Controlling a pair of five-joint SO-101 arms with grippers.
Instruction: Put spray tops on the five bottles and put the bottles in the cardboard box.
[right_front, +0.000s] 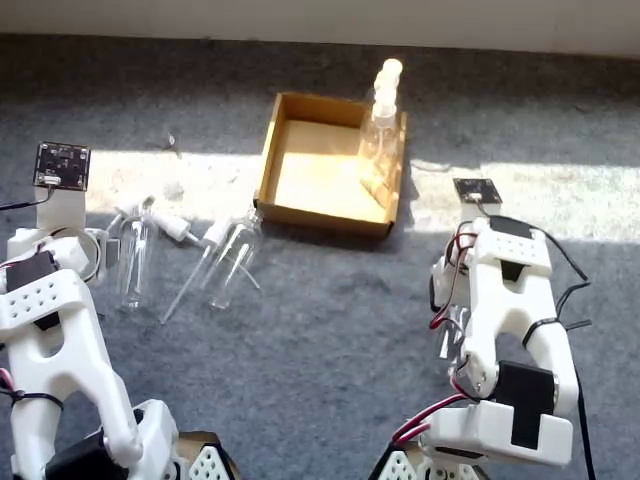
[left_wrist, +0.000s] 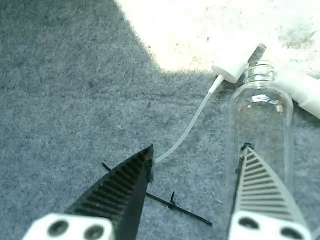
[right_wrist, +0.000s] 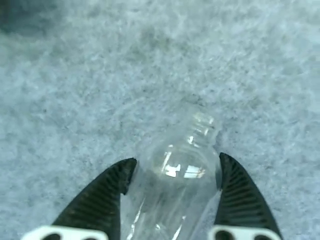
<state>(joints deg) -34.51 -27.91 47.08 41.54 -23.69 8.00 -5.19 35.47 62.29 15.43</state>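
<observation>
My right gripper (right_wrist: 177, 157) is shut on a clear bottle (right_wrist: 175, 175) with a bare neck, just above the grey carpet. My left gripper (left_wrist: 197, 147) is open and low over the carpet. An uncapped clear bottle (left_wrist: 260, 110) lies against one of its fingers (left_wrist: 255, 180). A white spray top (left_wrist: 227, 70) with a long tube lies beyond the fingertips. In the high view, two bare bottles (right_front: 135, 260) (right_front: 235, 265) and loose spray tops (right_front: 170, 225) lie left of the cardboard box (right_front: 270, 160). Capped bottles (right_front: 380, 140) stand at the box's right wall.
A black zip tie (left_wrist: 170, 200) lies on the carpet by the left gripper. Another white spray top (left_wrist: 305, 95) rests beside the bottle's neck. The right arm (right_front: 505, 330) stands at the front right, the left arm (right_front: 55, 300) at the front left. Sunlight crosses the carpet.
</observation>
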